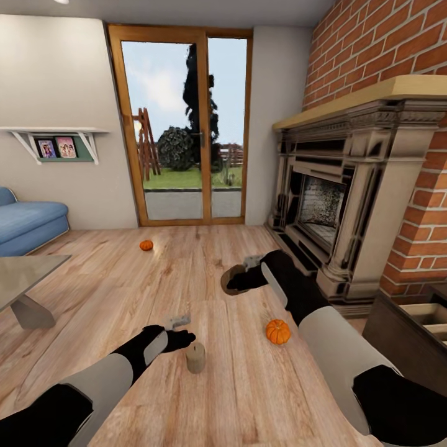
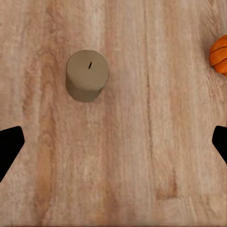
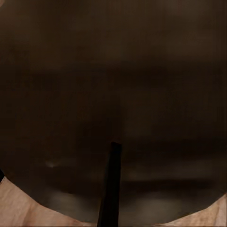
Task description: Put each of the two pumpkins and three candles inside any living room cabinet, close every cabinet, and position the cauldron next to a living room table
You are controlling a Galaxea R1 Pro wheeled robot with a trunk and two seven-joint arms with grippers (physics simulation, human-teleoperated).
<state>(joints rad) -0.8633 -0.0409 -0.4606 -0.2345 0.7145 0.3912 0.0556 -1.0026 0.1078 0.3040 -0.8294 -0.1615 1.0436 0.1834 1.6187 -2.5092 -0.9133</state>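
We see a stubby tan candle (image 1: 195,357) upright on the wooden floor (image 1: 124,285), one bright-orange ribbed pumpkin (image 1: 277,331) nearby, another pumpkin (image 1: 146,245) well apart toward the glass door, and the dark-brown cabinet's drawer (image 1: 434,320) open.

A: The pale plank floor (image 1: 205,292) reads as wood, its grain clear, the finish smooth with a soft sheen. The short tan candle cylinder (image 2: 87,75) looks waxy and matt, its top flat and paler.

B: And the small ribbed orange pumpkin (image 1: 277,331)?

A: Smooth skin, slightly glossy, like the other orange pumpkin (image 1: 146,245) farther off. The red brick wall (image 1: 397,37) is rough and matt. The grey fireplace surround (image 1: 366,180) looks like carved stone, dull, under a smooth pale mantel board.

B: The low grey-beige surface (image 1: 25,273)?

A: Glossy top. The blue sofa (image 1: 28,223) looks like soft cloth. The door frame (image 1: 118,124) is varnished wood around glass.
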